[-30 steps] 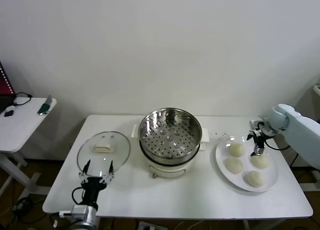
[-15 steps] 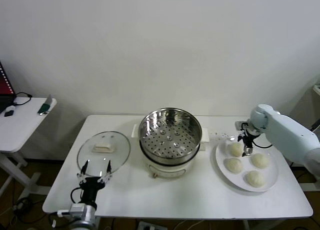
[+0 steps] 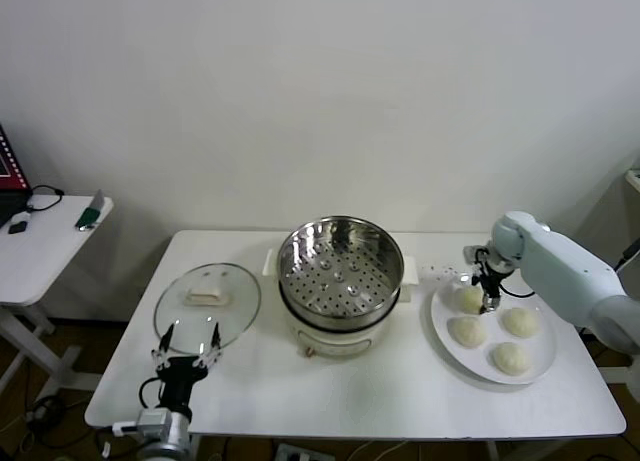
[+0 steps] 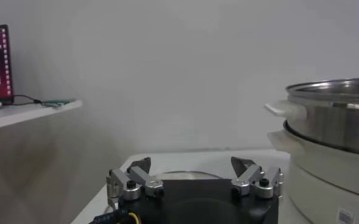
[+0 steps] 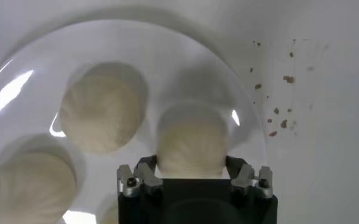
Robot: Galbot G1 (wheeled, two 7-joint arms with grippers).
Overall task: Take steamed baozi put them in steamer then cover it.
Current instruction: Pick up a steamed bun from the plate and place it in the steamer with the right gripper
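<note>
**Right pincer closing around the first bun**

Your right pincer (image 5: 191, 173) straddles one bun (image 5: 191, 146) on the plate (image 3: 540, 366), fingers at its sides, grip not yet firm. Squeeze too hard and the soft dough dents; too lightly and it drops before reaching the empty steamer (image 3: 341, 271). Your left pincer (image 3: 187, 353) waits open near the lid (image 3: 207, 299).

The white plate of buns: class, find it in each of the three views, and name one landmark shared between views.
Head view: white plate, right of the steamer.
Left wrist view: not in it; the steamer shows.
Right wrist view: fills it, under the right gripper.
Shared landmark: the steamer.
</note>
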